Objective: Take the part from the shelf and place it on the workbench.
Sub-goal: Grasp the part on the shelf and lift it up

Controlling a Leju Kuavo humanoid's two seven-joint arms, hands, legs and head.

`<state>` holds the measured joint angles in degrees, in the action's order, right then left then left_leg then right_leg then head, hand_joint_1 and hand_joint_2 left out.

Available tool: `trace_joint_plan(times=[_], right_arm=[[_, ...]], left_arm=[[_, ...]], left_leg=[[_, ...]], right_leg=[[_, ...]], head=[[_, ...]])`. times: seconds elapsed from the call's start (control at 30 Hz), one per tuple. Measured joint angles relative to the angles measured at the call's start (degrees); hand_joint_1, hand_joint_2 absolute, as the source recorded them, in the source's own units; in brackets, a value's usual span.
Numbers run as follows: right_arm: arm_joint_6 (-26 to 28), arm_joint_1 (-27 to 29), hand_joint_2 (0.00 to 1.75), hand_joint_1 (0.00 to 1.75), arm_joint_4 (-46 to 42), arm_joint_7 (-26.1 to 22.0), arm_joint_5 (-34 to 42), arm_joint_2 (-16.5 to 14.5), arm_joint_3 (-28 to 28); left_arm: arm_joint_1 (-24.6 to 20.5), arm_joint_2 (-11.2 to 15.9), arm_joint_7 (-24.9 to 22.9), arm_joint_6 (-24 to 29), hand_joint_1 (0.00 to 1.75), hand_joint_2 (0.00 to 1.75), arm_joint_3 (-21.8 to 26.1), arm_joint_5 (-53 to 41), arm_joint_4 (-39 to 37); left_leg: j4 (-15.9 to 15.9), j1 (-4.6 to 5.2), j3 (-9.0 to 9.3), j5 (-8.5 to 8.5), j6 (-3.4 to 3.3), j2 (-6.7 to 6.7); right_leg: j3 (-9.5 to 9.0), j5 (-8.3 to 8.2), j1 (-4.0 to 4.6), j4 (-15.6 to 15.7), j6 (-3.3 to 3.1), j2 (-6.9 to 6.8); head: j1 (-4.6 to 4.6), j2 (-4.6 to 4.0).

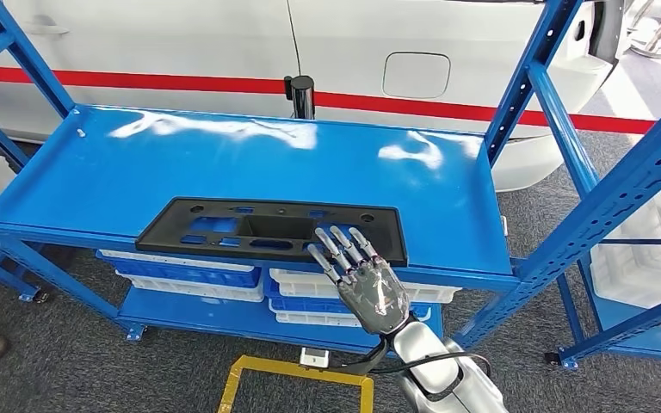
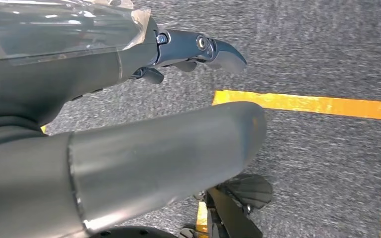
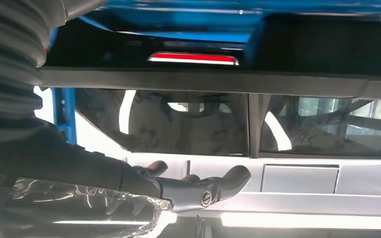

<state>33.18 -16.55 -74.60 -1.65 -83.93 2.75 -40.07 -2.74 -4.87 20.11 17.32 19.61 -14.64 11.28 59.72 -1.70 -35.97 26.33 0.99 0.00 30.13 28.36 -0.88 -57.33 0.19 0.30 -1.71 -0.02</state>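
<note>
One white vehicle body (image 1: 224,52) with a red stripe is seen behind everything, beyond a blue metal shelf (image 1: 77,181) whose glossy top deck carries the task's thing. On the front part of that deck a long black part (image 1: 224,225) with several cut-out openings is laid flat, close to the front edge. On the lower deck, white and blue bins (image 1: 185,275) are stacked side by side. Grey carpet (image 1: 69,361) marked with a yellow taped outline (image 1: 297,370) is seen below. The right hand (image 1: 363,277) is raised at the right end of the part, fingers straightened and apart, the fingertips over the part's near edge; contact cannot be judged. The left hand (image 2: 129,89) is hung above the carpet, fingers loosely extended, nothing held.
</note>
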Motion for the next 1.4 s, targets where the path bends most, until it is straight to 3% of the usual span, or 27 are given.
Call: trace_joint_plan(times=[0.1,0.17,0.37,0.57,0.7,0.8,0.93,1.0,1.07,1.13,1.2,1.4], right_arm=[[-0.1,-0.1,1.75,0.00,0.0,0.3,-0.3,-0.1,0.0],[-0.2,-0.4,1.75,0.00,0.0,0.5,-0.4,-0.2,-0.1],[-2.0,-3.5,1.75,0.00,2.8,1.2,-0.6,-2.5,-0.4],[-2.4,-5.9,1.75,0.00,5.9,1.8,-0.6,-5.0,-0.8],[-3.1,-8.2,1.75,0.00,8.9,4.1,-1.1,-7.1,-1.0],[-3.1,-10.4,1.75,0.00,11.6,5.9,-1.2,-8.5,-1.0],[-2.8,-13.3,1.75,0.01,15.4,7.1,-1.3,-9.9,-1.0],[-2.3,-14.7,1.75,0.29,17.8,7.4,-1.3,-10.5,-1.0],[-1.6,-16.0,1.75,1.08,20.4,7.6,-1.3,-11.2,-1.0],[-0.8,-17.0,1.75,1.68,22.9,7.8,-1.3,-11.9,-1.0],[0.0,-17.6,1.75,1.75,25.0,8.0,-1.3,-12.5,-1.0],[0.9,-18.6,1.75,1.75,28.9,8.1,-1.3,-13.5,-1.0]], left_arm=[[0.0,-0.1,-0.1,0.0,0.00,0.00,0.1,-0.3,0.0],[0.0,-0.1,-0.1,-0.1,0.00,0.00,0.1,-0.5,0.0],[-0.1,-0.3,2.2,-0.5,0.00,0.00,0.2,-1.5,0.0],[-0.1,-0.4,2.9,-0.3,0.00,0.00,0.1,-2.1,0.0],[-0.1,-0.5,5.0,1.5,0.00,1.75,-0.1,-3.7,0.0],[-0.2,-0.6,7.6,3.5,0.00,1.75,-0.3,-4.3,0.0],[-0.4,-1.0,11.2,8.2,0.00,0.00,-0.2,-5.1,0.0],[-0.4,-1.2,11.6,9.2,0.00,0.87,-0.2,-5.4,0.0],[-0.5,-1.3,11.5,9.3,0.00,1.75,-0.3,-6.0,0.0],[-0.6,-1.4,11.3,9.2,0.00,0.87,-0.4,-6.5,0.0],[-0.7,-1.4,11.2,9.0,0.00,0.00,-0.5,-6.6,0.0],[-0.7,-1.4,11.0,8.7,0.00,0.00,-0.5,-6.9,0.0]], left_leg=[[-0.9,0.45,1.04,-0.68,-0.97,-0.09],[-1.1,0.68,1.24,-1.28,-1.00,-0.18],[-1.2,1.13,1.24,-0.90,-1.56,-0.26],[-1.2,1.18,1.34,-0.74,-1.85,-0.31],[-1.2,1.15,1.35,-0.78,-1.89,-0.22],[-1.2,1.03,1.42,-0.79,-1.89,-0.20],[-1.2,0.91,1.42,-0.79,-1.88,-0.20],[-1.2,0.91,1.42,-0.80,-1.86,-0.19],[-1.3,0.90,1.43,-0.81,-1.85,-0.19],[-1.3,0.88,1.44,-0.82,-1.83,-0.19],[-1.3,0.88,1.45,-0.82,-1.82,-0.19],[-1.4,0.85,1.45,-0.82,-1.82,-0.19]], right_leg=[[-0.38,0.61,0.48,0.0,0.85,-0.02],[-0.92,0.76,0.62,0.2,0.85,-0.08],[-1.29,0.83,0.55,1.3,0.83,-0.20],[-1.30,0.89,0.53,1.5,1.37,-0.26],[-1.60,0.70,0.53,1.5,1.71,-0.24],[-1.52,0.71,0.53,1.5,1.70,-0.25],[-1.44,0.72,0.55,1.5,1.68,-0.26],[-1.43,0.72,0.56,1.4,1.67,-0.25],[-1.41,0.73,0.56,1.4,1.67,-0.25],[-1.41,0.74,0.57,1.4,1.65,-0.25],[-1.40,0.74,0.58,1.4,1.64,-0.25],[-1.38,0.76,0.58,1.4,1.63,-0.25]], head=[[0.08,0.00],[0.13,0.00],[0.16,0.00],[0.17,0.00],[0.14,0.00],[0.15,0.00],[0.15,0.00],[0.14,0.00],[0.13,0.00],[0.14,0.00],[0.14,0.00],[0.15,0.00]])
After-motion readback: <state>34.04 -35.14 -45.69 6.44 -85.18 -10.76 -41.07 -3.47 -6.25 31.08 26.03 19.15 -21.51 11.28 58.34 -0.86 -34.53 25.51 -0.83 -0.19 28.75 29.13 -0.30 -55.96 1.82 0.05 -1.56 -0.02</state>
